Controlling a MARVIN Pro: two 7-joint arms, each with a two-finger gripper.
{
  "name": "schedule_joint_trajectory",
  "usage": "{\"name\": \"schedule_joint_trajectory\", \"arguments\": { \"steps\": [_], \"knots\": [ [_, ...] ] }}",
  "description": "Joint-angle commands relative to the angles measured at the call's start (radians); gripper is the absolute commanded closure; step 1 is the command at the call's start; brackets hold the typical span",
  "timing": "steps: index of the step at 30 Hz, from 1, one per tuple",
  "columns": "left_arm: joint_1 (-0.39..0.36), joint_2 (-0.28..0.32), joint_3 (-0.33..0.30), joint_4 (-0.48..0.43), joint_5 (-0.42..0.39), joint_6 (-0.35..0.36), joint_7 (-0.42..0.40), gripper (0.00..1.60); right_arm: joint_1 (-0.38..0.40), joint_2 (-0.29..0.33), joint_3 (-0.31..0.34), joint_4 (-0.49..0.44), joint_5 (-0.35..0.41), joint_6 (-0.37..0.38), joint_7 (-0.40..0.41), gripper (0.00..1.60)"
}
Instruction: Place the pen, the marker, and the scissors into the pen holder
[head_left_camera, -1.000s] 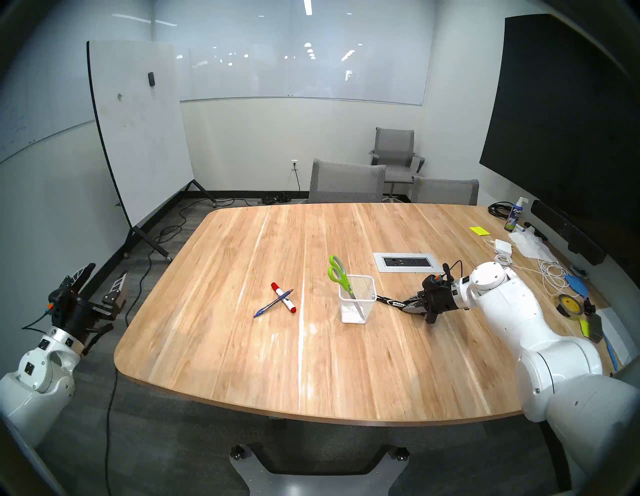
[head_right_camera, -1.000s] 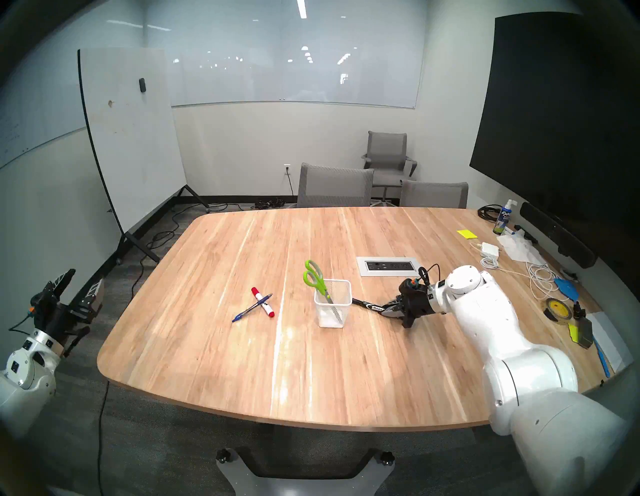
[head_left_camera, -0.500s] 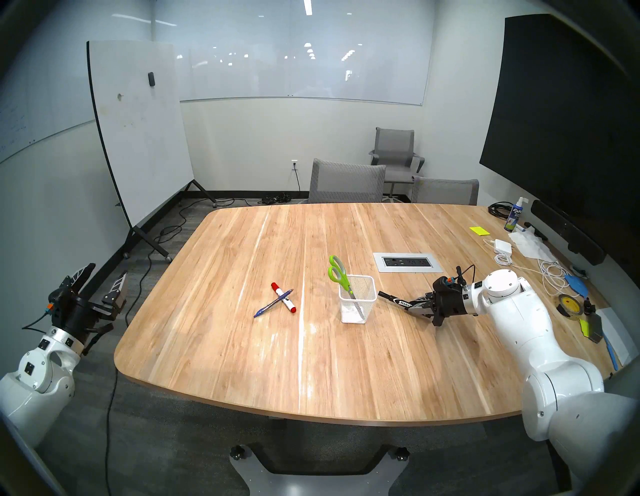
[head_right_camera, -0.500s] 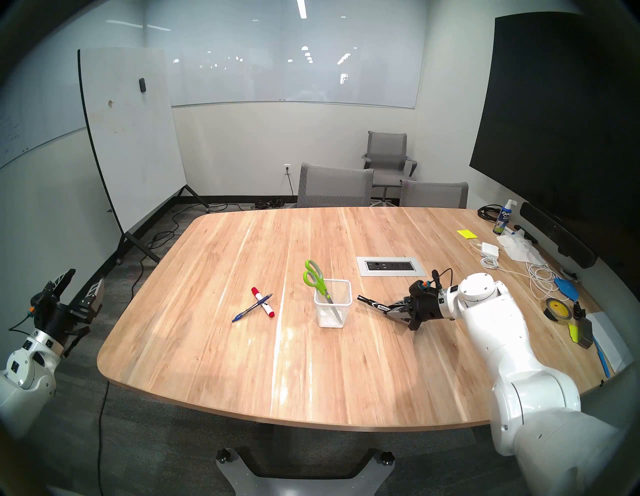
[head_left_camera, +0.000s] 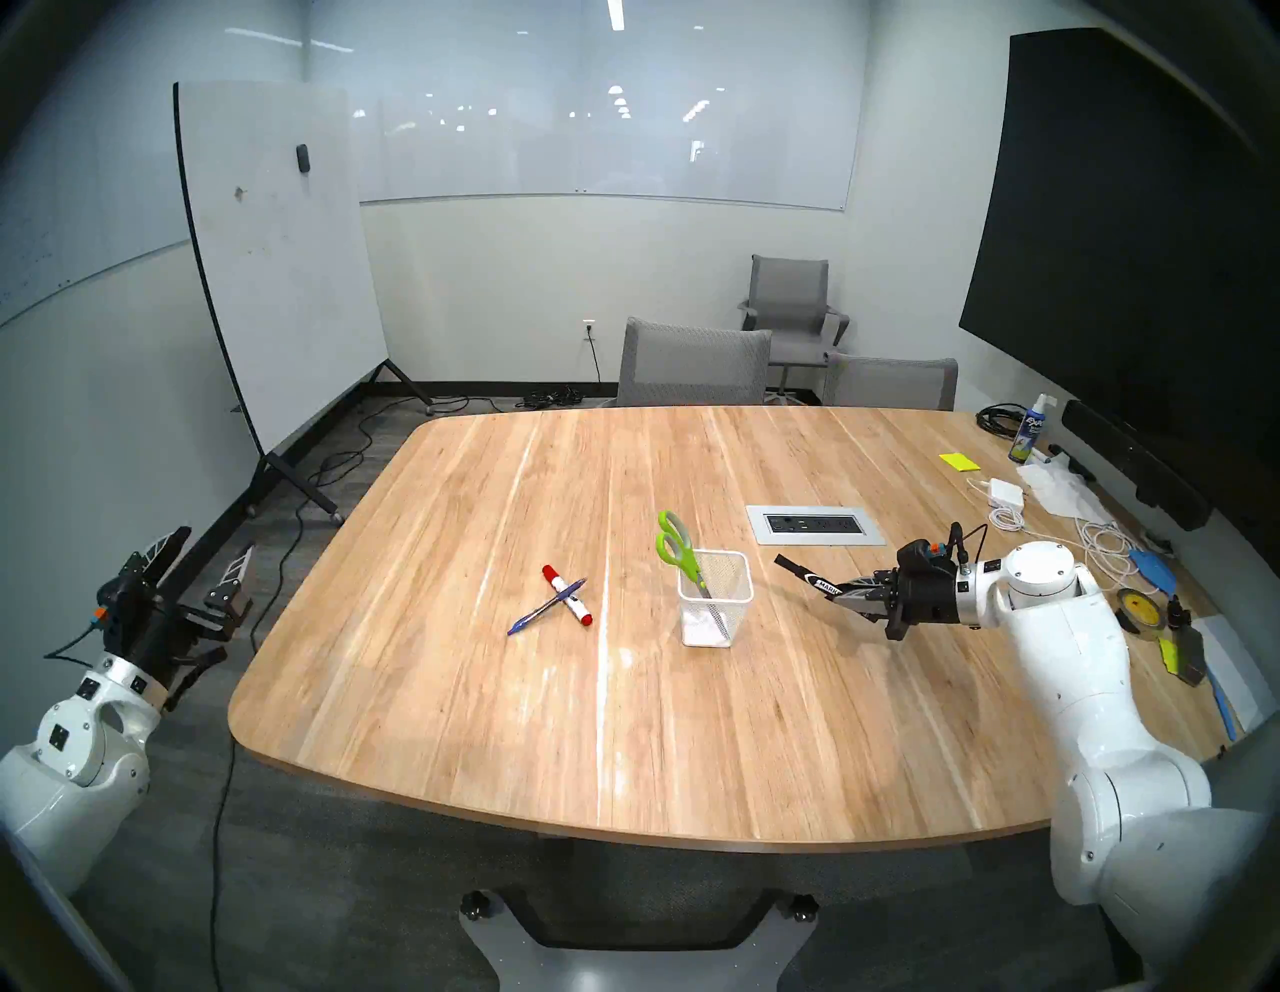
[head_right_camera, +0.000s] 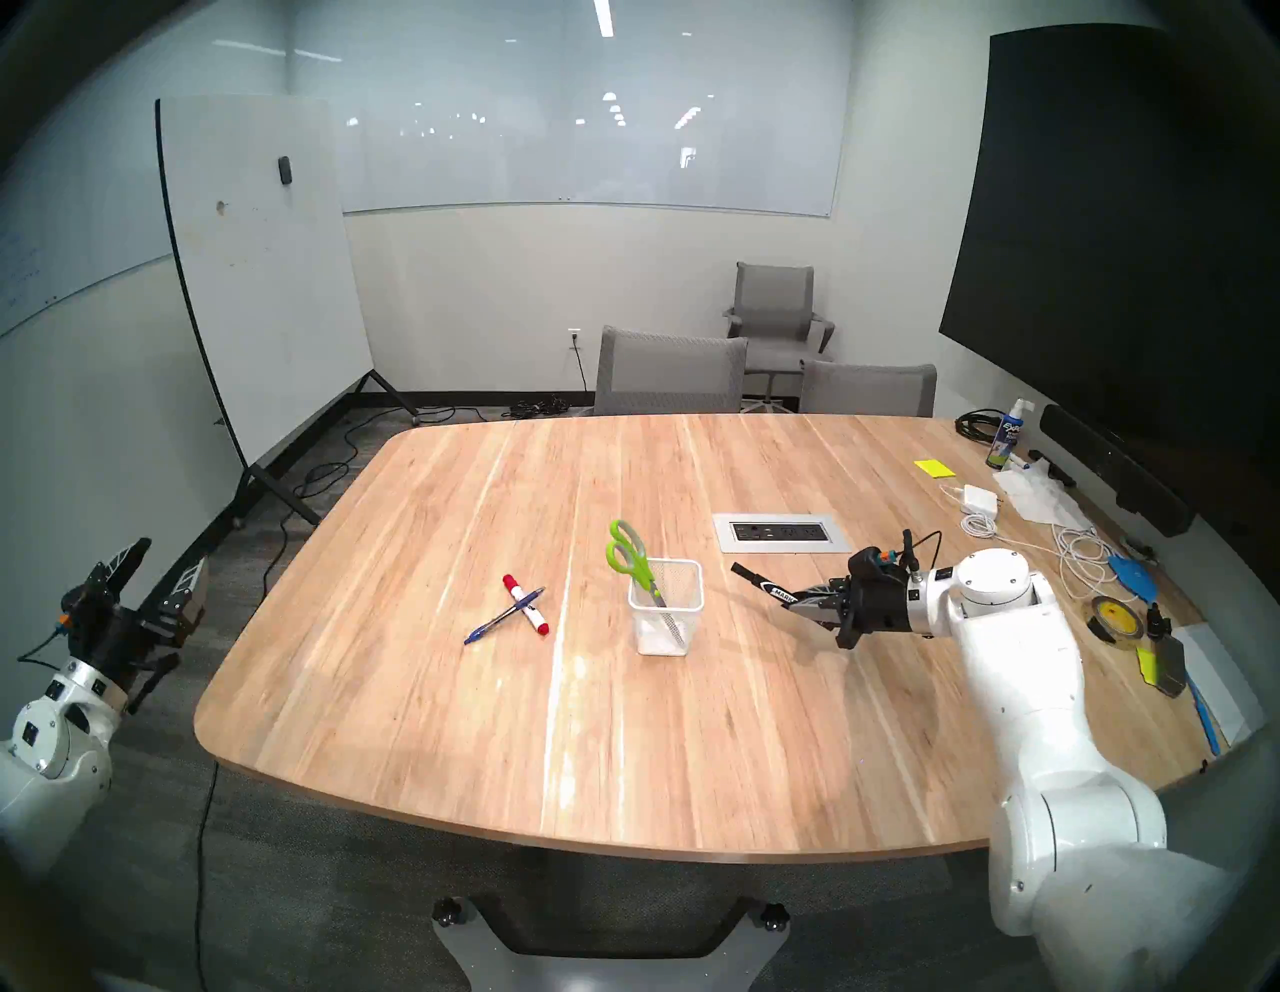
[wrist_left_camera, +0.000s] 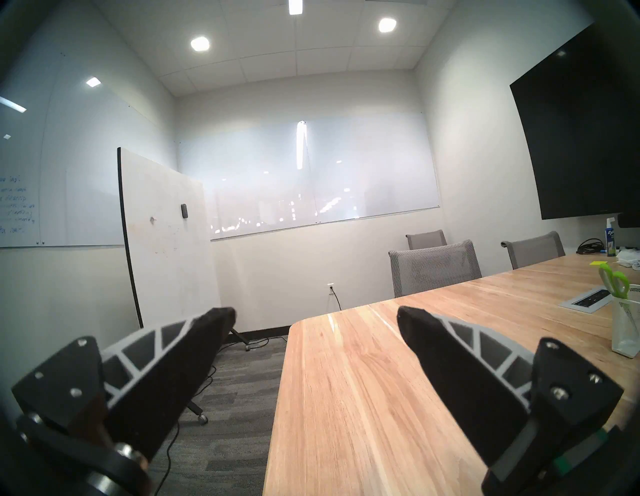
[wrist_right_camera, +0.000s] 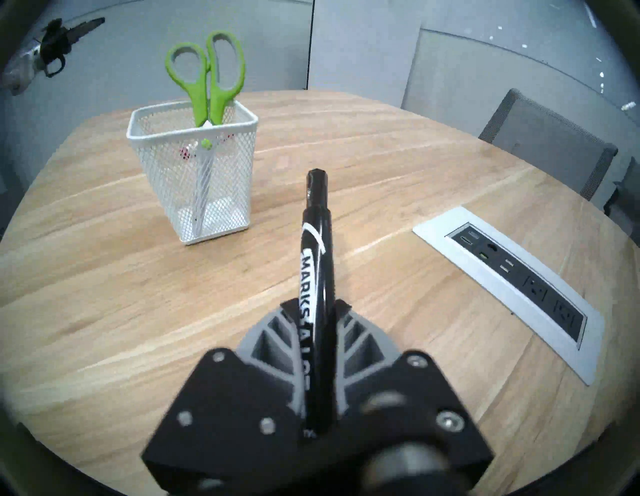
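Fingers (wrist_right_camera: 341, 313) of the right gripper (head_left_camera: 841, 597) are closed tight on the black marker (head_left_camera: 807, 579), which juts out ahead of them with its capped end toward the pen holder (head_left_camera: 715, 597), long axis slanting slightly up, clear of the counter (head_left_camera: 692, 727). Its white label reads "MARKS A LO…", the rest hidden by the grip.

Largest to smallest, taking the pen holder as landmark: the wooden counter carries it near the middle. The holder is a white wire-mesh cup, square with rounded corners. Standing in it, blades down and leaning toward its left rim, are the scissors (head_left_camera: 675, 546), lime-green loop handles with grey lining poking above the rim. Right of the holder hangs the held marker, apart from it. Left of the holder, well apart, lies a white marker (head_left_camera: 568, 594) with red ends; across it rests the slim blue pen (head_left_camera: 546, 607), its long axis slanting from near-left to far-right.

Far left of the holder, off the counter, the left gripper (head_left_camera: 208, 554) has its fingers spread wide, holding nothing.
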Motion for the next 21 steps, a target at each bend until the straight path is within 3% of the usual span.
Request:
{"name": "schedule_joint_trajectory", "arguments": {
  "steps": [1,11,21],
  "knots": [
    [0.000,-0.001,-0.015,-0.005,-0.001,-0.002,0.000,0.00,-0.041,-0.011,0.059,-0.111,0.064,0.033,0.020,1.60],
    [0.001,-0.001,-0.015,-0.005,-0.001,-0.002,0.000,0.00,-0.110,-0.041,0.126,-0.257,0.113,0.106,0.054,1.60],
    [0.001,-0.001,-0.015,-0.005,-0.002,-0.002,0.000,0.00,-0.151,-0.066,0.163,-0.342,0.125,0.150,0.063,1.60]
  ]
}}
